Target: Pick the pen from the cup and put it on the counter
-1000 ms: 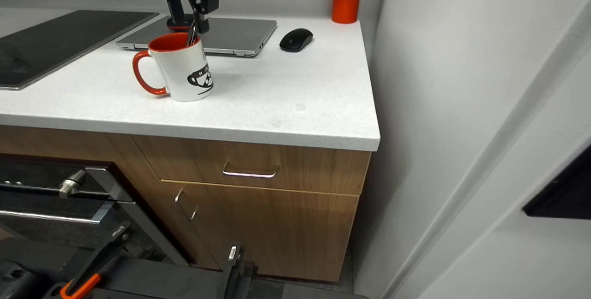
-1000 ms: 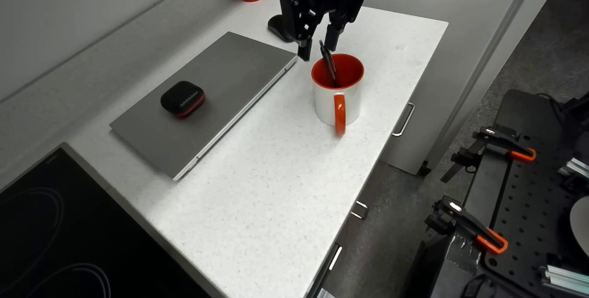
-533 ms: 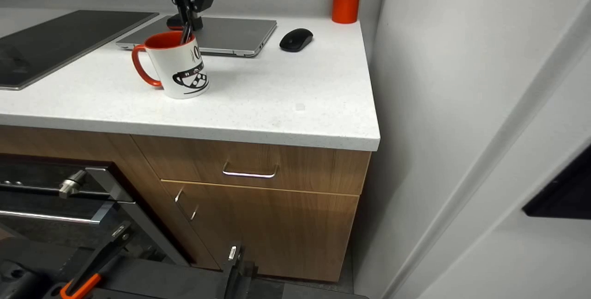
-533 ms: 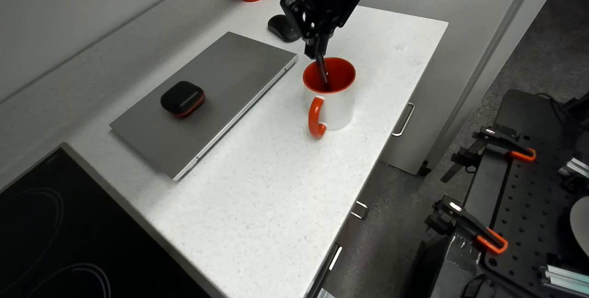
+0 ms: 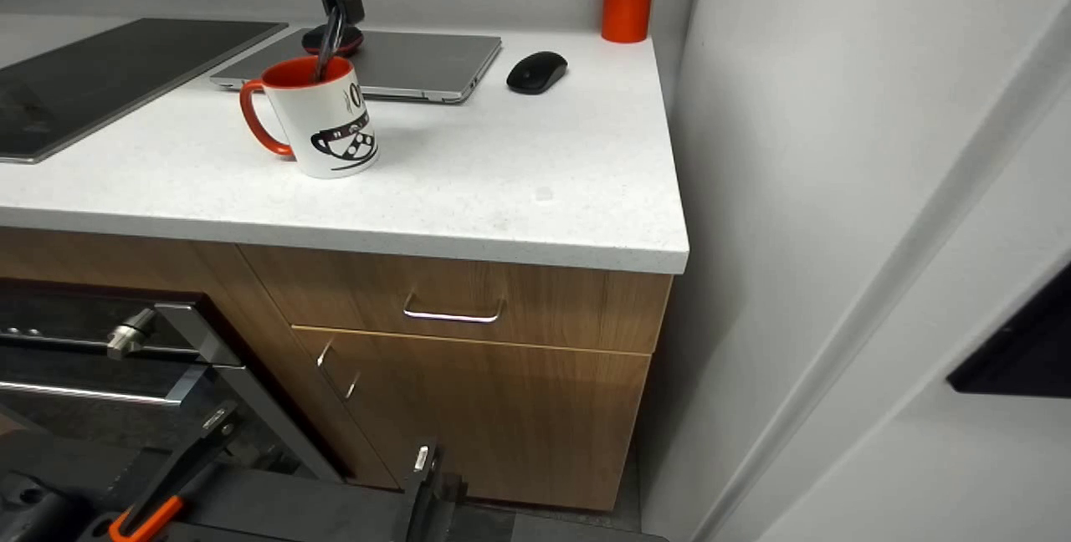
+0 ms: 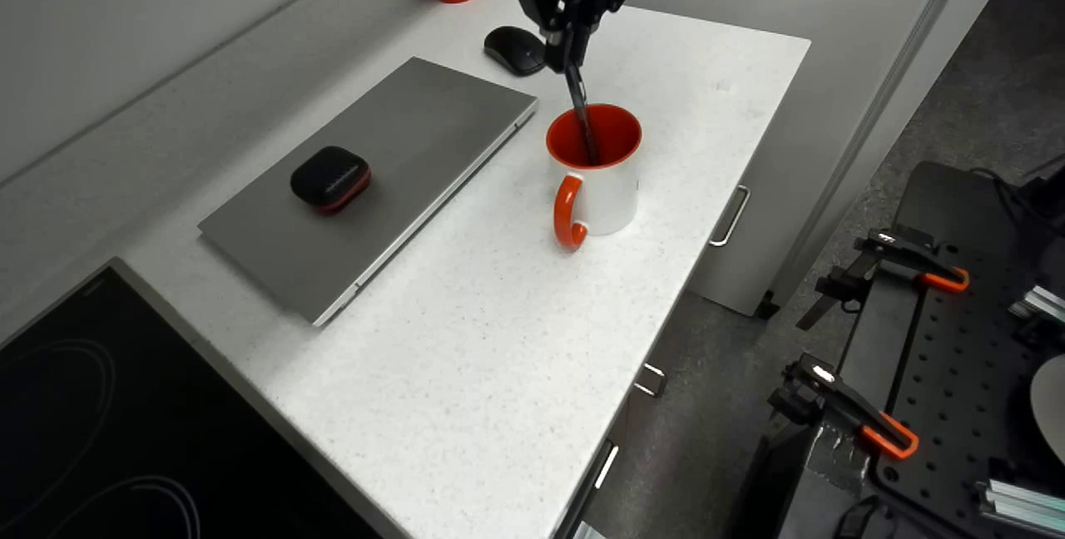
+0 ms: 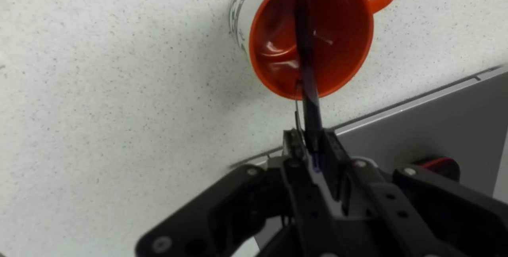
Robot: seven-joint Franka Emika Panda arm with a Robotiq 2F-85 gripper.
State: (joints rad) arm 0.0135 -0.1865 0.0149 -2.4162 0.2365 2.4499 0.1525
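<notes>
The white cup with red rim and handle stands upright on the white counter [image 5: 519, 174]. It shows in both exterior views [image 5: 322, 128] [image 6: 616, 198], and its red inside shows in the wrist view [image 7: 341, 31]. My gripper is above the cup in both exterior views [image 5: 343, 8] [image 6: 567, 58]. In the wrist view the gripper [image 7: 311, 142] is shut on the top end of the dark pen [image 7: 310, 106]. The pen [image 6: 577, 94] slants down, and its lower end is still inside the cup. The pen also shows in an exterior view [image 5: 331, 33].
A grey laptop [image 6: 441, 131] lies behind the cup with a black and red case [image 6: 329, 177] on it. A black mouse [image 5: 537, 72] and a red canister [image 5: 627, 11] stand further along. A black cooktop [image 5: 117, 74] is at the far end. A wall [image 5: 778, 149] borders the counter.
The gripper was open around the pen; it has closed on it and risen, drawing the pen partly up. The cup has turned and shifted slightly.
</notes>
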